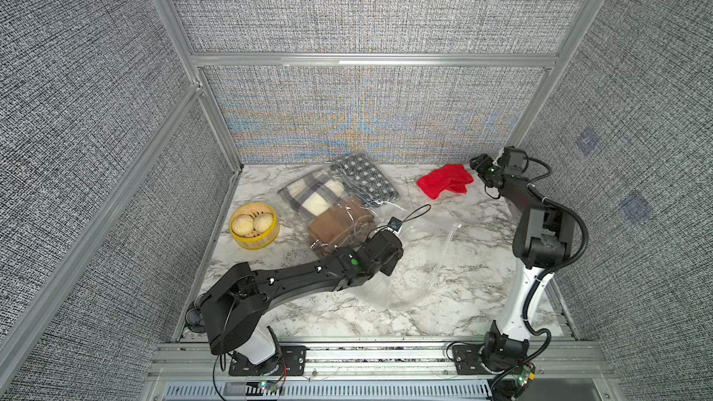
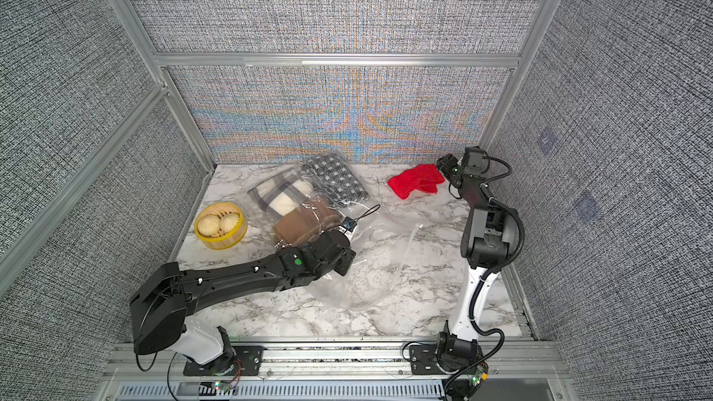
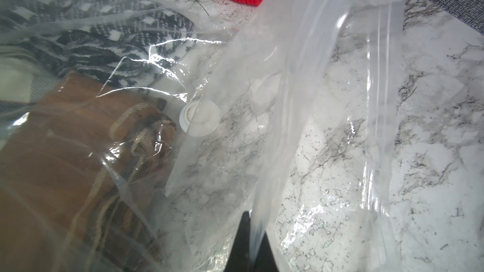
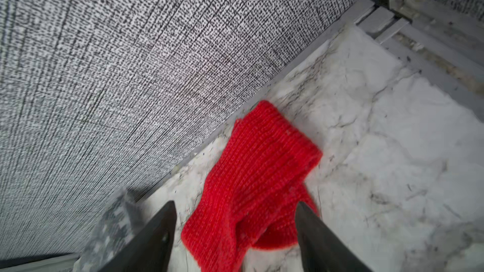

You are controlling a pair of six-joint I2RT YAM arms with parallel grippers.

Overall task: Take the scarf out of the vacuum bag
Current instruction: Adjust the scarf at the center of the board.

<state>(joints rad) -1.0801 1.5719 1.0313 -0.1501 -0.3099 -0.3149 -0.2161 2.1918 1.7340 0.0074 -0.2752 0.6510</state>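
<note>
Mid-table [image 1: 463, 295]: vacuum bag [image 1: 418, 264], three folded scarves [image 1: 320, 196] inside, at its far-left end. Left of the bag: steamer basket [image 1: 267, 243] holding two buns [image 1: 243, 224]. Far right, by the back wall: knit scarf [image 1: 443, 181], outside the bag, well apart.

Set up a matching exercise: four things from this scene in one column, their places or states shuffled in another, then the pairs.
1. red scarf
2. brown scarf
3. yellow steamer basket
4. left gripper

A. shut on the vacuum bag
B. holds two buns
C. on the bare table, outside the bag
D. inside the bag

Pairs: 1-C, 2-D, 3-B, 4-A
</note>
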